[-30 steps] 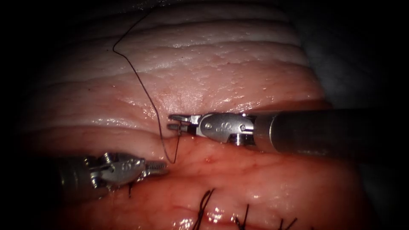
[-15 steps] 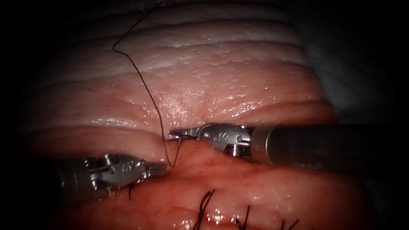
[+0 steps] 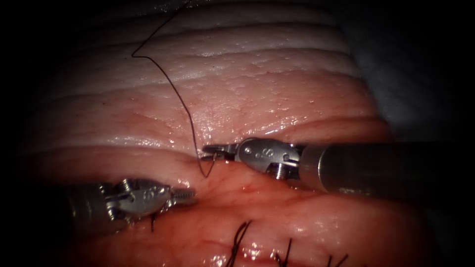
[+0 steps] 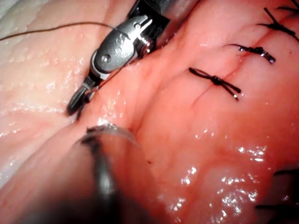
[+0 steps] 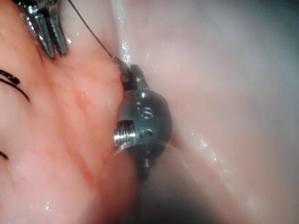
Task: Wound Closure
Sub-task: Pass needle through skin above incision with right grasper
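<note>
Your right arm's steel needle driver (image 3: pixel 213 151) touches the thin dark thread (image 3: pixel 168 89) at the fold in the glistening pink tissue (image 3: pixel 257 94); your left driver (image 3: pixel 185 197), jaws slightly open and empty, rests nearer left.

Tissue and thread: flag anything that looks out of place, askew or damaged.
Nothing stands out. The thread runs slack across the tissue down to the right hand, whose jaws are slightly parted at the cut, with the thread at the lower one. The left hand holds nothing. Knotted stitches lie along the closed part of the cut.
</note>
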Motion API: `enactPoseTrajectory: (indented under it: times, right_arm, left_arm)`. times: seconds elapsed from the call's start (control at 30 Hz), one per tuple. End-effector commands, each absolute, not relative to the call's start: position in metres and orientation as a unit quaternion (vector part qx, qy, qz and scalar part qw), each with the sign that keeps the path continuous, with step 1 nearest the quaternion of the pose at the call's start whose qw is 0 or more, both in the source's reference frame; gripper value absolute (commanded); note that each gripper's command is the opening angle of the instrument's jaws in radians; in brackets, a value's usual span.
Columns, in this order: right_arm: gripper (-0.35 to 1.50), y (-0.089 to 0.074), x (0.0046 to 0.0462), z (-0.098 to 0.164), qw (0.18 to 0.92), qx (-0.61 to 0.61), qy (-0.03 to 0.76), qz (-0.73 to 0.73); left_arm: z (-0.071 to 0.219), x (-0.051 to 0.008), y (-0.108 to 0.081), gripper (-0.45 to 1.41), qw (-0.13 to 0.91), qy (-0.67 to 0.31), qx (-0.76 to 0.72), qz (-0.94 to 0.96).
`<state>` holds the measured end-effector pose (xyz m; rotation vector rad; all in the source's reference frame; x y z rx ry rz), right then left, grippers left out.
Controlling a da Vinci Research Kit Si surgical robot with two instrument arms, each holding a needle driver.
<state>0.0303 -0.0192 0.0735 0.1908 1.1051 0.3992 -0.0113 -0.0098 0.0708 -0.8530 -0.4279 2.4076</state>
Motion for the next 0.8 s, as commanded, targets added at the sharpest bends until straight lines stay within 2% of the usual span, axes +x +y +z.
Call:
enactPoseTrajectory:
  times: [0.03,0.27,0.8]
  right_arm:
    - [-0.35,-0.0181,0.0310,0.0729,0.821,0.073,0.533,0.191]
    - [-0.35,-0.0145,0.0309,0.0710,0.813,0.038,0.543,0.207]
    - [-0.35,-0.0131,0.0325,0.0722,0.803,0.072,0.548,0.225]
  left_arm:
    - [0.0711,-0.0118,-0.0095,-0.18,0.273,-0.158,-0.323,0.892]
    - [0.0690,-0.0121,-0.0066,-0.18,0.284,-0.124,-0.361,0.880]
    - [0.0729,-0.0142,-0.0081,-0.18,0.273,-0.106,-0.362,0.885]
